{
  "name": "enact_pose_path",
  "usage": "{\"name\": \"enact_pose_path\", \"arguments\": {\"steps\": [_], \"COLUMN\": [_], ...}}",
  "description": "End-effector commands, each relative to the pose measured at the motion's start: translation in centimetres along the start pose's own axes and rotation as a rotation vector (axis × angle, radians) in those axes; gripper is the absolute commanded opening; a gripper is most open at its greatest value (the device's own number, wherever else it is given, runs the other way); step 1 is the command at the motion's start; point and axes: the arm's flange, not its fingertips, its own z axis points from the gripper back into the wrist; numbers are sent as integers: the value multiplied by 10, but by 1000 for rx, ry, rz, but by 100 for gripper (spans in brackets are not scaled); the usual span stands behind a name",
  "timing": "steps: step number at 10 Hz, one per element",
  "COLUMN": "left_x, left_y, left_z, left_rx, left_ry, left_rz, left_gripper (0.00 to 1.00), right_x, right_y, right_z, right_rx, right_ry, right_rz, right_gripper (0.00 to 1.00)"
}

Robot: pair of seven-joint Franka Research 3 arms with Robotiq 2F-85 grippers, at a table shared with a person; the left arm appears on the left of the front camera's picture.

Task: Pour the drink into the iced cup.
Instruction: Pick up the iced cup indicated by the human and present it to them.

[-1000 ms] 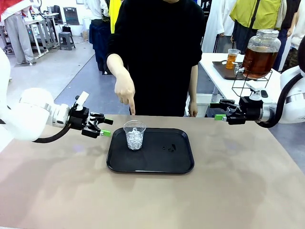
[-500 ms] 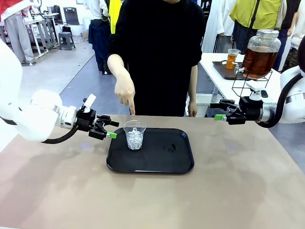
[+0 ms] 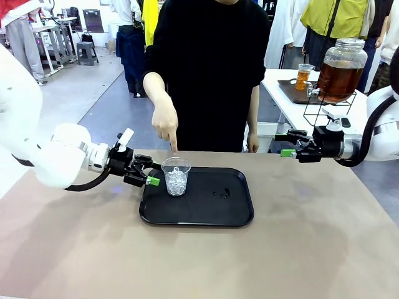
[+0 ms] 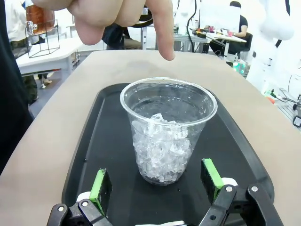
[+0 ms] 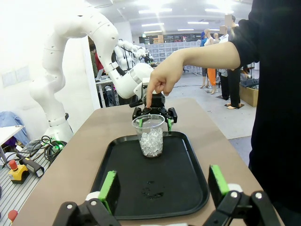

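The iced cup (image 3: 176,176), clear plastic and part full of ice cubes, stands upright at the back left of a black tray (image 3: 237,218). My left gripper (image 3: 149,174) is open at the tray's left edge, just left of the cup. In the left wrist view the cup (image 4: 168,136) stands just beyond the gripper (image 4: 156,181), in line with the gap between the green pads (image 4: 101,183). My right gripper (image 3: 285,146) hovers open off the tray's right side, empty. The amber-brown drink (image 3: 340,78) fills a glass dispenser on the side table at back right.
A person stands at the far side, and a hand (image 3: 165,121) points down at the cup. A small clear cup of amber liquid (image 3: 303,76) sits on a dark tray beside the dispenser. A few wet drops (image 3: 221,194) lie on the black tray.
My left gripper has moved right across the table to the tray's left edge, close to the iced cup. The right arm and the pointing hand have stayed put.
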Motion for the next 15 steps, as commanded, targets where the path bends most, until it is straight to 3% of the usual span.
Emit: {"name": "enact_pose_path", "arguments": {"steps": [1, 10, 15], "left_x": [0, 1, 8], "left_y": [5, 7, -16], "left_z": [-10, -37, -46], "left_rx": [16, -10, -44], "left_ry": [-18, -54, -78], "left_rz": [-4, -2, -6], "left_gripper": [100, 100, 100], "right_x": [3, 3, 3], "right_y": [-1, -1, -1], "right_z": [-2, -2, -2], "right_rx": [4, 4, 4], "right_ry": [1, 1, 1], "right_rz": [3, 3, 3], "right_gripper": [100, 100, 100]}}
